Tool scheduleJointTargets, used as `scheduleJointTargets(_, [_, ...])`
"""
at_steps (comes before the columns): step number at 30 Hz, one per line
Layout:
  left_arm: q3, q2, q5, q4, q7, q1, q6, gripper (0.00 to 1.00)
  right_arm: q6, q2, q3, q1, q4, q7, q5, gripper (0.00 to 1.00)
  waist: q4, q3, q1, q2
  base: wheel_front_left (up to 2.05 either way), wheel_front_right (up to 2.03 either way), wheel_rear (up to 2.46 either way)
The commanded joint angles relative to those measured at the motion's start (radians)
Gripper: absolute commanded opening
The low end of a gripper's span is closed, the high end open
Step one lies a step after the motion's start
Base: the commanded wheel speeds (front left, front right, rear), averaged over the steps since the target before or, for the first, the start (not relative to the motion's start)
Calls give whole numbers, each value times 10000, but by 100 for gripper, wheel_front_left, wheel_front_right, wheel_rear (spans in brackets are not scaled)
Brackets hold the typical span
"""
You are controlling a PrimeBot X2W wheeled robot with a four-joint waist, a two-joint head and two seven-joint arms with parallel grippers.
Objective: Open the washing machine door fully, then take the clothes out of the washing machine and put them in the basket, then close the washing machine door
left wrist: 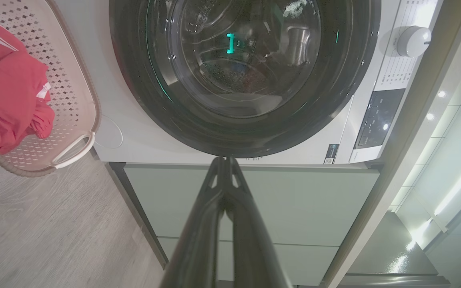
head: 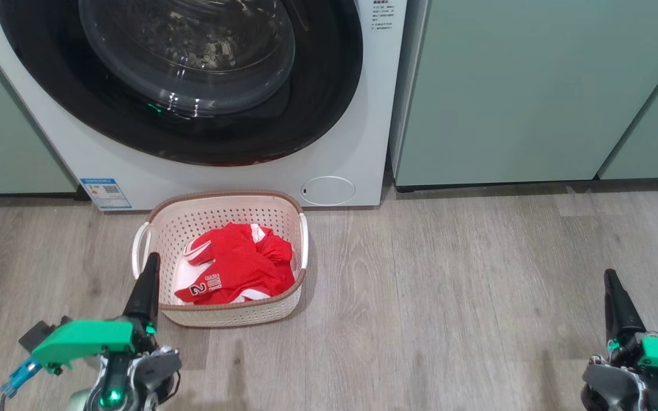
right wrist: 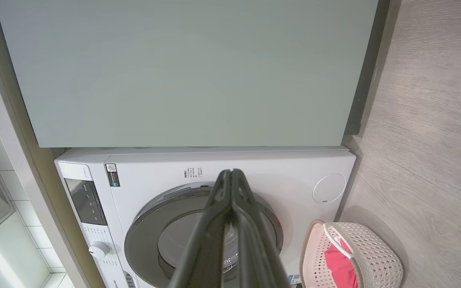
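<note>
The white washing machine (head: pixel 363 114) fills the upper left of the head view, its black-rimmed round door (head: pixel 180 74) shut flat against the front. On the floor in front stands the cream basket (head: pixel 223 214) with the red jersey clothes (head: pixel 237 265) lying inside. My left gripper (head: pixel 149 268) is shut, low at the basket's left front corner. My right gripper (head: pixel 612 282) is shut at the lower right, far from the basket. The left wrist view shows the door (left wrist: pixel 238 72), basket (left wrist: pixel 74 104) and clothes (left wrist: pixel 10 92); the right wrist view shows the washer (right wrist: pixel 254 168) and basket (right wrist: pixel 374 260).
Pale green cabinets (head: pixel 534 85) flank the washer on both sides. A small round white panel (head: pixel 327 190) sits at the washer's lower right, a blue label sticker (head: pixel 105 193) at its lower left. Wood-look floor (head: pixel 449 297) spreads between the basket and my right gripper.
</note>
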Motion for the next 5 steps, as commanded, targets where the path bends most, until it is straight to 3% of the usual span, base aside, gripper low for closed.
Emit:
scheduleJointTargets(1, [317,58,-52,-349,61,-275,6,0,-2,-24,191,-455,-418,57,61,0,0,0,0,0,0,0,0])
scheduleJointTargets(5, [317,58,-52,-349,61,-275,6,0,-2,-24,191,-455,-418,57,61,0,0,0,0,0,0,0,0])
